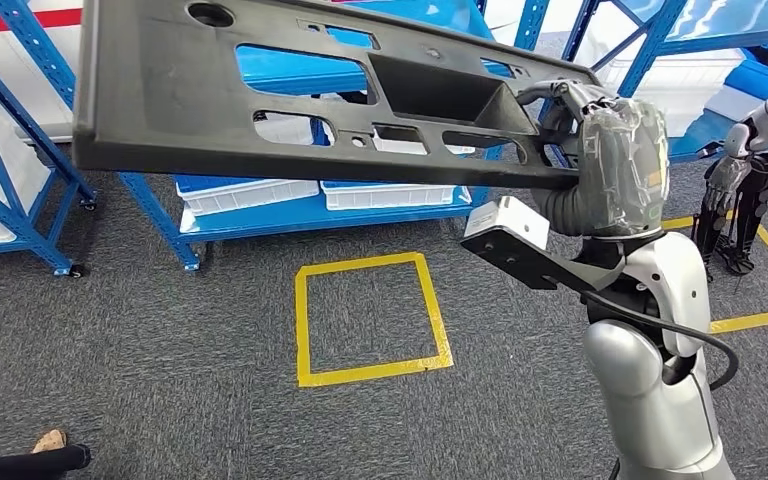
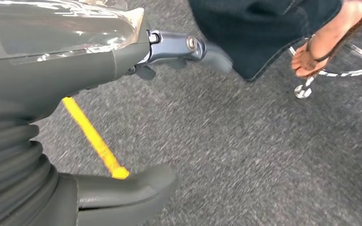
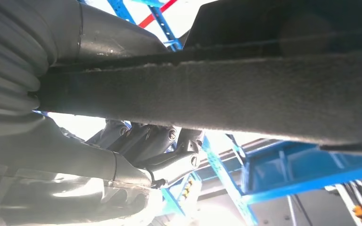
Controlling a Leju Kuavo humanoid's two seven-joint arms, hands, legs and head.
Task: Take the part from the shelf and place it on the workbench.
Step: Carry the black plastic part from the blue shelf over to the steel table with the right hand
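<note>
We are holding the long black part [image 1: 290, 95] aloft above the grey carpet [image 1: 210, 380], our right hand [image 1: 615, 165] grasping its end in front of the blue shelf [image 1: 310, 215]. Our left hand [image 2: 75, 108] is hanging, seemingly released, near a person's foot [image 2: 327, 40].

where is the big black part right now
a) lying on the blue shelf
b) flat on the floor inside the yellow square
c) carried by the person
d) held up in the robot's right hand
d: the right hand grips one end of the black part, holding it in the air in front of the blue shelf, above the yellow square.
</note>
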